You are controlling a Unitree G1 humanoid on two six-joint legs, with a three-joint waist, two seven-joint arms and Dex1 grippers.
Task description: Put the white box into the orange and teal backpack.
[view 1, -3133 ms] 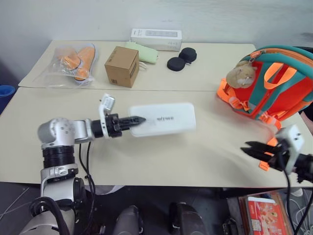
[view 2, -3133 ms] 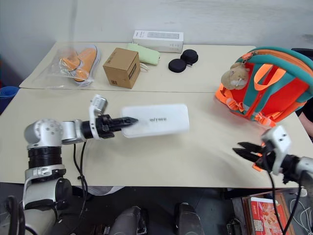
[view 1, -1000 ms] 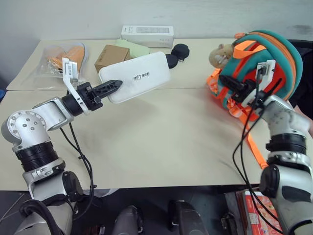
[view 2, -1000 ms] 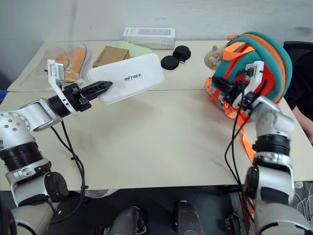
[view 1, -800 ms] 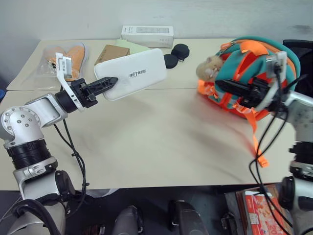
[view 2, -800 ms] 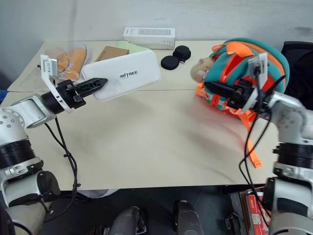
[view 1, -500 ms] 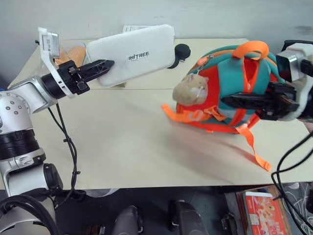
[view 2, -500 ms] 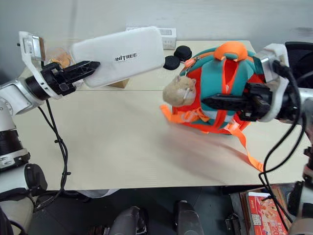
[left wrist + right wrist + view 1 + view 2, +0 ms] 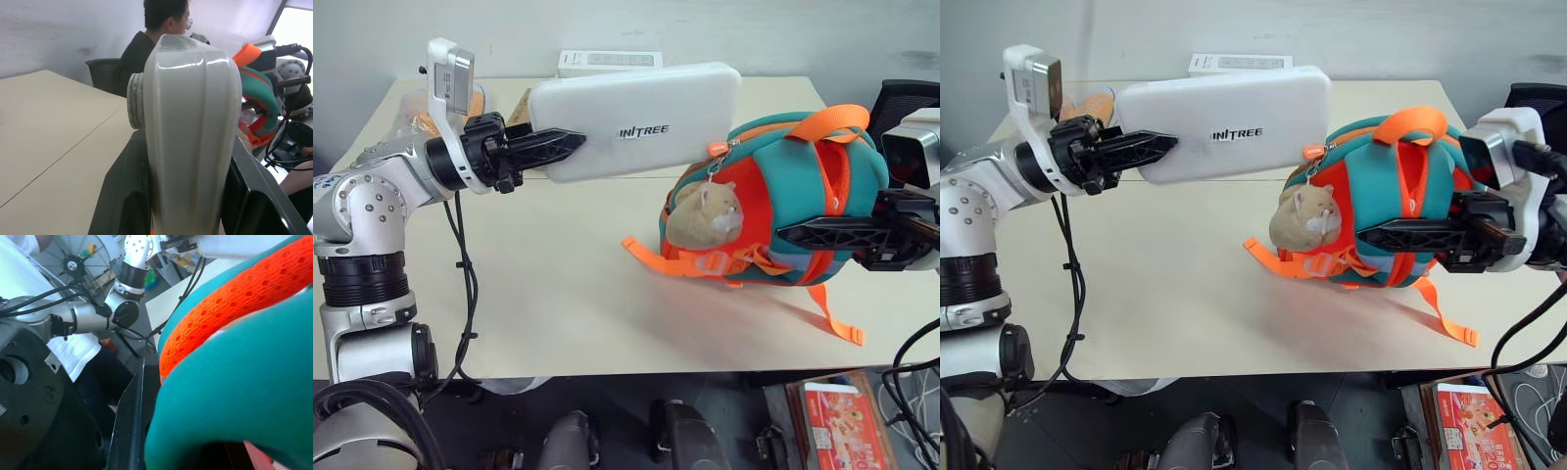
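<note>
Left gripper [image 9: 570, 146] is clamped on one short end of the white box [image 9: 646, 117], holding it level in the air above the table [image 9: 538, 284], its far end just over the top of the backpack [image 9: 783, 220]. Right gripper [image 9: 1376, 235] is closed on the backpack's side, fingers pointing toward the left arm. The backpack sits tipped on the table, plush toy [image 9: 703, 215] facing the box, an orange strap [image 9: 837, 318] trailing on the tabletop.

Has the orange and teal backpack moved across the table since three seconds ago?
Yes. The orange and teal backpack, gripped by the right gripper, has been dragged from the table's right edge toward the middle, nearer the table's front edge.
</note>
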